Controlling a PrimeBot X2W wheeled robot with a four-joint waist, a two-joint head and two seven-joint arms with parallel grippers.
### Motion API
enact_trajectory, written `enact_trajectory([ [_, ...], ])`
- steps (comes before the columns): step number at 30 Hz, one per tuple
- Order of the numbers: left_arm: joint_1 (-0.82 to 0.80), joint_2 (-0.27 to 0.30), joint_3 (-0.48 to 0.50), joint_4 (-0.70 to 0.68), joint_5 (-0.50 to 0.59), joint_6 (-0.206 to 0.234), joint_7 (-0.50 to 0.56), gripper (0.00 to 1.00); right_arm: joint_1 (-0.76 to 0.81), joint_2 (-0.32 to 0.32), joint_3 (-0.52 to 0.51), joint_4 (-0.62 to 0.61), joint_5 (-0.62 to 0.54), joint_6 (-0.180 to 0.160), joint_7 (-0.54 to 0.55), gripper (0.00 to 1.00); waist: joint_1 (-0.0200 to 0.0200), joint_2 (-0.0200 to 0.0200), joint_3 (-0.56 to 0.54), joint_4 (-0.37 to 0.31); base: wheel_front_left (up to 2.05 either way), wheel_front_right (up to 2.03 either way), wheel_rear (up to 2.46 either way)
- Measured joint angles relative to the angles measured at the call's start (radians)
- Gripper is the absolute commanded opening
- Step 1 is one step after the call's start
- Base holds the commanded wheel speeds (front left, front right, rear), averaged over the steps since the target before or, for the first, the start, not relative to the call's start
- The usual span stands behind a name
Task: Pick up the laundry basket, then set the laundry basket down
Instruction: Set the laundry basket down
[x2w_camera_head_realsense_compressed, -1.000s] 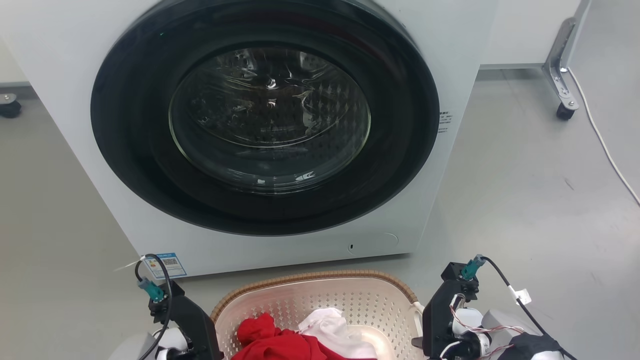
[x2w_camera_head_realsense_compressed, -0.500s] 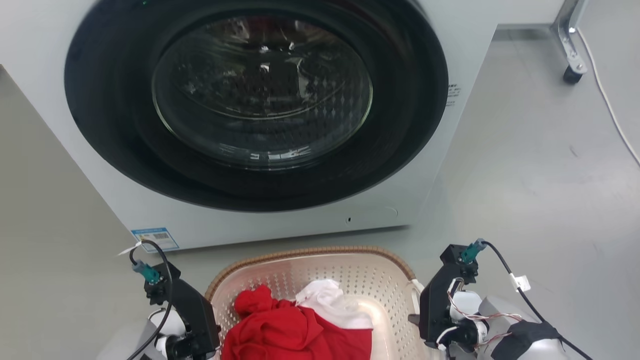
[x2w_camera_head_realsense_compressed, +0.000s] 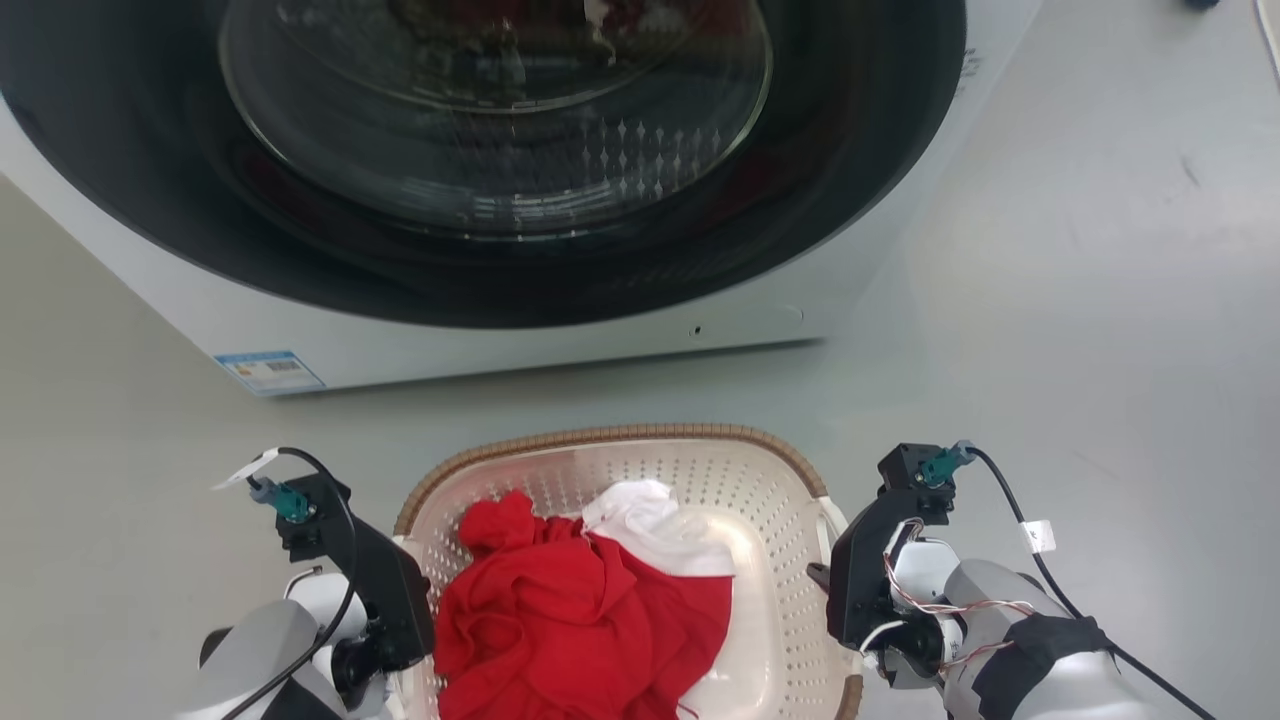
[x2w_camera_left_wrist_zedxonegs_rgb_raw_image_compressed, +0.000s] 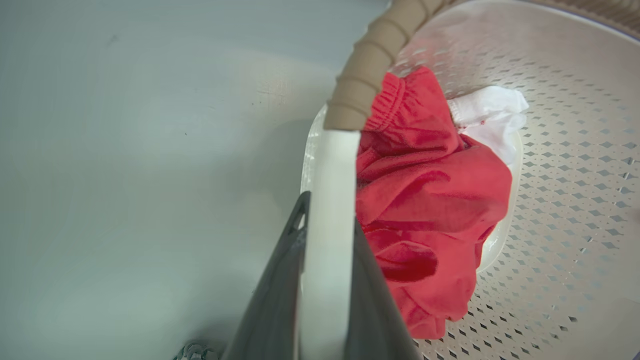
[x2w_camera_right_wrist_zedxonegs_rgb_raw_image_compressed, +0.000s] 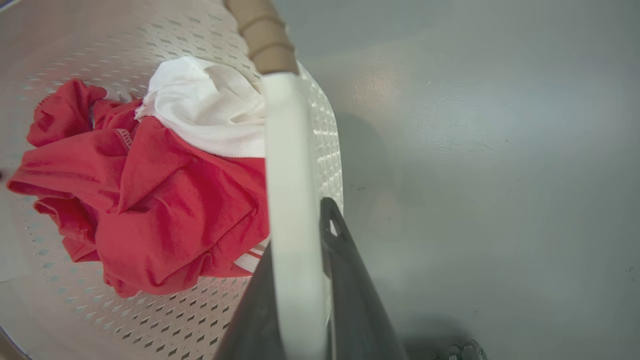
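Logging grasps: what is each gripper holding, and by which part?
The laundry basket: left gripper clamps its left white side handle, right gripper its right handle.

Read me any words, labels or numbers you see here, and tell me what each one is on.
Nothing here can be read.
Blue sticker on the washing machine, lower front: print too blurred.
Small dark print at the machine's right edge: too small.

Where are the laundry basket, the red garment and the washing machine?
laundry basket (x2w_camera_head_realsense_compressed: 620, 435): head view, brown woven rim, far edge.
red garment (x2w_camera_head_realsense_compressed: 580, 620): head view, middle of the crumpled cloth.
washing machine (x2w_camera_head_realsense_compressed: 480, 350): head view, white panel below door.
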Motion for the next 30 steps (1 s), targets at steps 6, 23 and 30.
enact_trajectory([
  [6, -0.018, 0.011, -0.010, -0.016, 0.017, 0.005, -0.081, 0.00, -0.026, 0.000, 0.022, -0.025, -0.016, -0.014, -0.069, 0.00, 0.0001, 0.0000, 0.088, -0.001, 0.00, 0.00, 0.00],
  [23, -0.111, 0.034, -0.021, -0.059, 0.071, 0.014, -0.284, 0.00, -0.124, 0.000, 0.056, -0.075, -0.050, -0.087, -0.270, 0.00, 0.0000, 0.0000, 0.342, -0.004, 0.00, 0.00, 0.00],
  [30, -0.146, 0.043, -0.020, -0.070, 0.080, 0.014, -0.350, 0.00, -0.173, -0.001, 0.067, -0.079, -0.064, -0.096, -0.331, 0.00, 0.0000, 0.0000, 0.430, -0.005, 0.00, 0.00, 0.00],
])
